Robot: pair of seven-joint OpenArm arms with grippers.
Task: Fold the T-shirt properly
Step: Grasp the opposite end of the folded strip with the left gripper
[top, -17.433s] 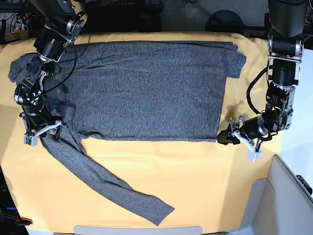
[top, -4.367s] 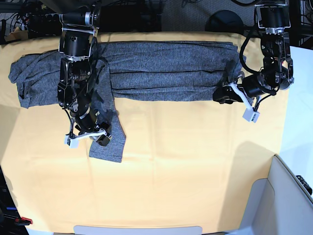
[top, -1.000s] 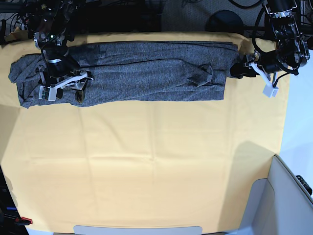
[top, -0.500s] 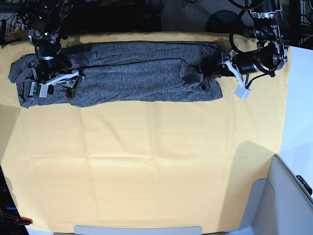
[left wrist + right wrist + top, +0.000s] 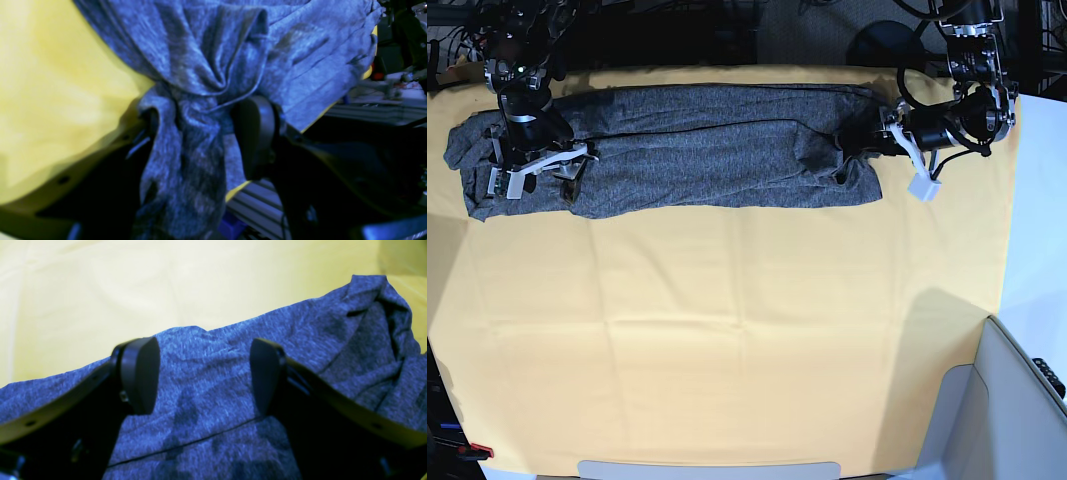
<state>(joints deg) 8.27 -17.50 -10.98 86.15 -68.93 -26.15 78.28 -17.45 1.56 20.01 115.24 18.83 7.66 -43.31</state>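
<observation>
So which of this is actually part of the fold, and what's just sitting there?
Job:
- T-shirt, folded into a long band
- left gripper, closed on a bunched shirt end
- right gripper, open above the shirt

Just there:
- yellow table cloth

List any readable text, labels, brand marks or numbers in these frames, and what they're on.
None readable.
T-shirt: plain heather grey, no print or tag visible.
Yellow table cloth: blank.
Left hand and right hand: no legible markings; white parts on them show no text at this size.
Background clutter in the left wrist view: too blurred to read.
</observation>
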